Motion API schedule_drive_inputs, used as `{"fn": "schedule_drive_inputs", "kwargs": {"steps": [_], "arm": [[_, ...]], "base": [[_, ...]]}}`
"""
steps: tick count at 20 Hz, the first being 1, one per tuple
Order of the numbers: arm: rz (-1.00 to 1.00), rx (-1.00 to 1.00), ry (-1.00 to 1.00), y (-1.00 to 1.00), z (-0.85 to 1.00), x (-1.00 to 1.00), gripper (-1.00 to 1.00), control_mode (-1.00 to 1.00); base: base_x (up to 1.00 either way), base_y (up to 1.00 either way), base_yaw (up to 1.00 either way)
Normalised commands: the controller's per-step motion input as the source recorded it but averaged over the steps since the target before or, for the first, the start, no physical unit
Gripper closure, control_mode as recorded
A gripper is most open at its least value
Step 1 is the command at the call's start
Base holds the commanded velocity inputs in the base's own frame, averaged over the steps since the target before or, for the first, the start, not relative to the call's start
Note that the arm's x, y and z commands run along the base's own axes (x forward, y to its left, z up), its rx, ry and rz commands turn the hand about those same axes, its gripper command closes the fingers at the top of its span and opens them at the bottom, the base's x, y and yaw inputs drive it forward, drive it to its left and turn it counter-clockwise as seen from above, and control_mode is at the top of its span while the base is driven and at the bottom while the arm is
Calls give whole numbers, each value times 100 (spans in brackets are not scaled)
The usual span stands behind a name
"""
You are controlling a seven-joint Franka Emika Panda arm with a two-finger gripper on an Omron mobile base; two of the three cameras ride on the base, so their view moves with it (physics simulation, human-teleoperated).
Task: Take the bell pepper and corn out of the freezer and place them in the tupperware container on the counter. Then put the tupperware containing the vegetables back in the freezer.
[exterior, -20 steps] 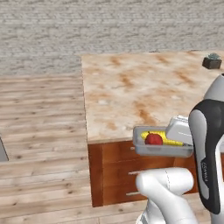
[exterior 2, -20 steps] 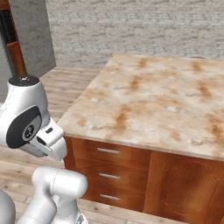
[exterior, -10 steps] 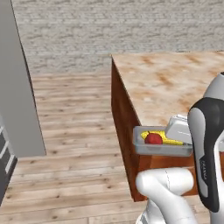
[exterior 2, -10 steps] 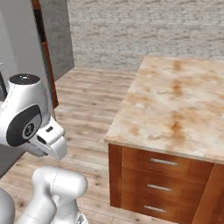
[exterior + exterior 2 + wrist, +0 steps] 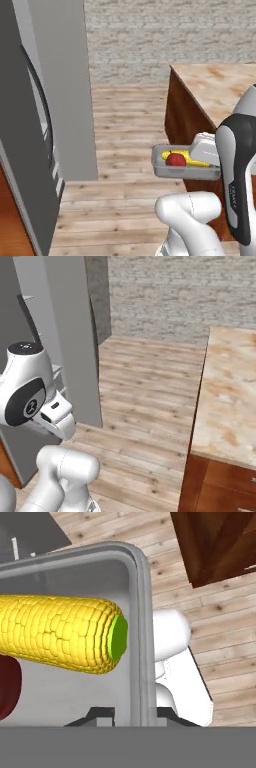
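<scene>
With both vegetables already in the tupperware container [image 5: 186, 167], the first half of the task looks done; what is left is getting the tray back into the freezer [image 5: 47, 125].

The corn [image 5: 60, 634] lies lengthwise in the tray, and the bell pepper [image 5: 175, 159] sits touching it, red against yellow. The tray is lifted clear of the desk [image 5: 220, 95], carried in the air in front of the arm, beside the desk's brown side panel and above the wooden floor [image 5: 150, 386].

The end effector [image 5: 131, 716] is pressed together on the tray's rim: in the hand view one finger tip sits inside the wall and the other outside, pinching the grey edge between them. The corn's green cut end lies just above that pinch point, near but apart from the finger tips; the bell pepper is further along the tray, at its far side from the grip.

The freezer stands to the left of the tray, well apart, door open with pale shelves just visible. Judging by this, the base needs to close in on the freezer, then slide the tray onto a shelf.
</scene>
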Motion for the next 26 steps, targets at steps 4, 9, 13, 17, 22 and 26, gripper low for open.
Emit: {"fn": "schedule_drive_inputs", "kwargs": {"steps": [4, 9, 13, 17, 22, 26], "arm": [[0, 0, 0, 0, 0, 0, 100, 100], [0, 0, 0, 0, 0, 0, 100, 100], [0, 0, 0, 0, 0, 0, 100, 100], [0, 0, 0, 0, 0, 0, 100, 100], [0, 0, 0, 0, 0, 0, 100, 100], [0, 0, 0, 0, 0, 0, 100, 100]], "base": [[100, 62, 16], [100, 8, 36], [100, 0, 50], [100, 0, 70], [82, -25, 75], [25, -50, 68]]}}
